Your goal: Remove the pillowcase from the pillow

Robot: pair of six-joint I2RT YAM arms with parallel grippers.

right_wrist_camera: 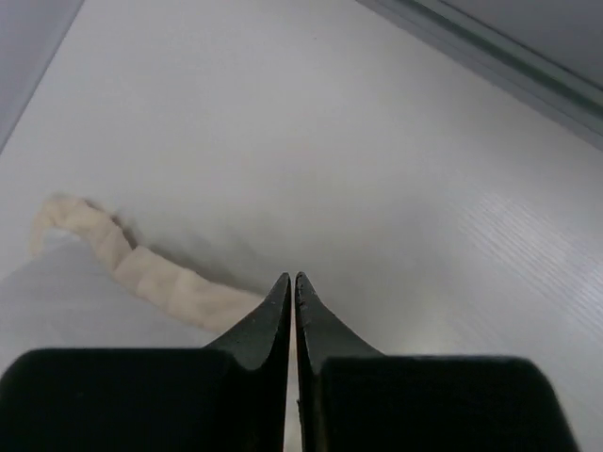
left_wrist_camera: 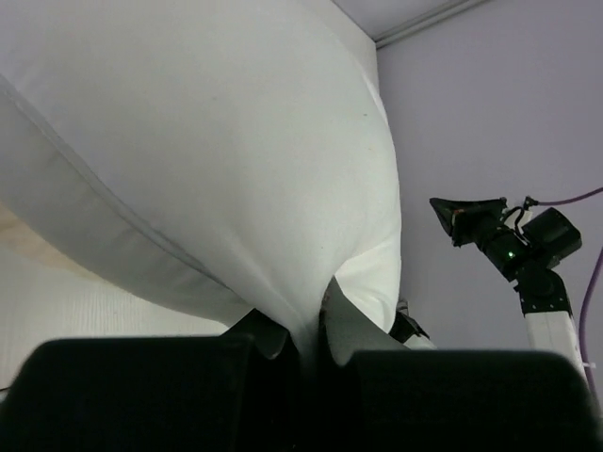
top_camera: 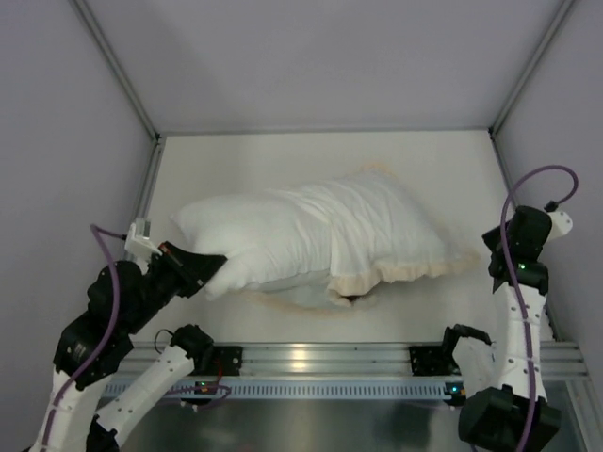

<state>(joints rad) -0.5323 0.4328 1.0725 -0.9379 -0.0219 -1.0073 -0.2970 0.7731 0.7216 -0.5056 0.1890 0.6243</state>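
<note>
**Pillowcase** (top_camera: 386,221): white face up, cream frill (right_wrist_camera: 141,273) round the edge. Covers the right-hand part of the pillow only. The open mouth sits about mid-length, its ruffled hem running across the cushion and down to the near side. A pale flap with a cream edge shows flat under the near side of the bare end, probably the case's lower layer.

**Pillow** (top_camera: 250,235): plump, plain white, left part bared. Lies mid-surface, long axis left to right, the right end a little farther back.

**Left claw** (top_camera: 209,269): clamped on a pinch of plain white fabric at the pillow's near-left corner. Its wrist view shows the cloth gathered between the closed fingers.

**Right claw** (top_camera: 494,237): fingers pressed together, nothing between them. Hangs at the right edge of the surface (top_camera: 283,160), near the case's frilled right end but apart from it.

**Governing relation:** the case lies right of the left claw, along the pillow's long axis, so the right arm is the nearer to it. By judgement, separation calls for the right claw to take the frilled end while the left draws the pillow leftward.
</note>
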